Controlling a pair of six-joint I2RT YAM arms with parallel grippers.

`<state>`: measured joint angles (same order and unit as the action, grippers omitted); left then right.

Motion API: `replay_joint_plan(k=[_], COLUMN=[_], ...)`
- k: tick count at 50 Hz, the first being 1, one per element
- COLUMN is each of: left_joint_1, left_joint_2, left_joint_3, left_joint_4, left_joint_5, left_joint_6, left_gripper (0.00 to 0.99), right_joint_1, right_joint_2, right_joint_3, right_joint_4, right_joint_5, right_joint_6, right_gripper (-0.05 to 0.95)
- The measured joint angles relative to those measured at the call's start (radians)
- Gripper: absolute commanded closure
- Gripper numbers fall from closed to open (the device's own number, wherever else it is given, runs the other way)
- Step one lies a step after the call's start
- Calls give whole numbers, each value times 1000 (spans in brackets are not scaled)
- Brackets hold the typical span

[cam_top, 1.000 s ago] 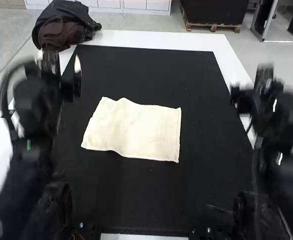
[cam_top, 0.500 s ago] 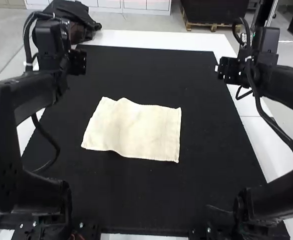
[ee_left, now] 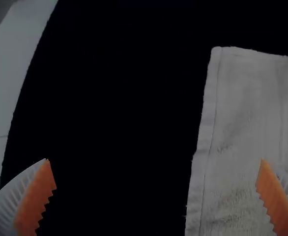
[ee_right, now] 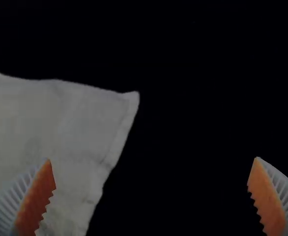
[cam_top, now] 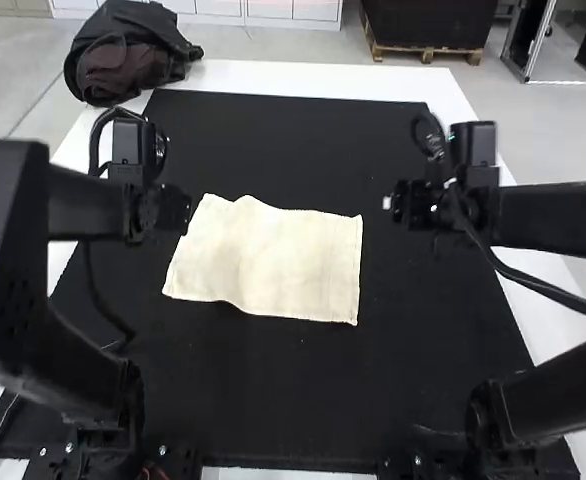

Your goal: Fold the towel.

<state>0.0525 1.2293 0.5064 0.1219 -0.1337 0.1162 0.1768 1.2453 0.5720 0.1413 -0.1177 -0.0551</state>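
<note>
Black matting (cam_top: 293, 150) overlies a white table (cam_top: 323, 80), beneath the spread towel (cam_top: 273, 260).

Free room and obstacles. Open mat (cam_top: 273, 410) extends beyond the towel (cam_top: 263, 260), on its near side, and between it and the right gripper (cam_top: 393, 203). The left arm (cam_top: 83, 205) obstructs the left side, its gripper (cam_top: 183, 208) near the towel's far-left corner and its cable (cam_top: 97, 292) hanging beside the towel; the right arm (cam_top: 563, 215) crosses the right border. A bag (cam_top: 133, 55) occupies the far-left table corner. Both grippers' fingers stand wide apart.
</note>
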Motion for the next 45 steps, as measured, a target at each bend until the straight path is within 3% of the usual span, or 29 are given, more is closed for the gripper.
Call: replay_joint_plan(k=[16,33,45], left_joint_1=[40,41,41], left_joint_2=[212,388,491], left_joint_3=[127,211,259], left_joint_4=[14,0,3], left_joint_5=[68,163,187], left_joint_6=[3,3,3], left_gripper=[38,38,38], right_joint_1=[37,60,78], right_joint_2=[131,354,479], right_joint_3=[16,85,167], right_joint_4=[8,80,103], right_joint_5=[-3,-34,-45], right_joint_6=[65,85,95], right_gripper=[-8,-7,-7])
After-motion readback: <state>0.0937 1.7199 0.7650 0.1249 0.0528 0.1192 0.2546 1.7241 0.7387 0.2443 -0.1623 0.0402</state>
